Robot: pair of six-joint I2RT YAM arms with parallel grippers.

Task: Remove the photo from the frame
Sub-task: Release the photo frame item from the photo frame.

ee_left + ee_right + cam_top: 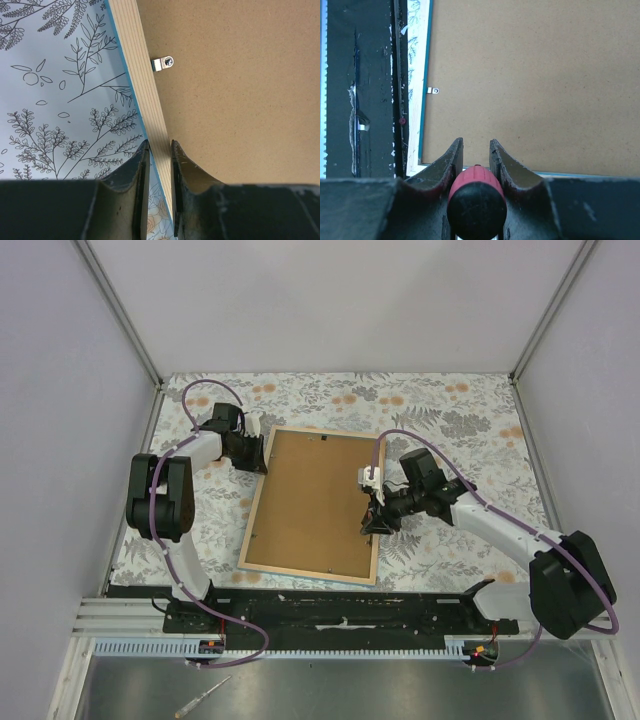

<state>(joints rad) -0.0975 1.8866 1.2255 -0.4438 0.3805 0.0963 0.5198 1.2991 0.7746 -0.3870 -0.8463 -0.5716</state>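
The frame (310,575) lies face down on the floral cover, its light wood back rail (145,90) edged in blue. Inside it the photo (312,500) shows only its plain brown board back (240,90); the print side is hidden. A small metal clip (163,63) on the rail reaches over the board. My left gripper (258,452) is on the frame's left rail, nearer the far corner, shut across the wood rail (159,145). My right gripper (374,512) hovers at the frame's right rail (580,174), shut (475,142) on a red-handled screwdriver (476,200) with a black end cap.
The black base rail (340,605) runs along the table's near edge, close to the frame's near rail, and shows at the left of the right wrist view (365,100). Another metal clip (434,90) sits on the near rail. A loose tool (205,700) lies on the grey floor below.
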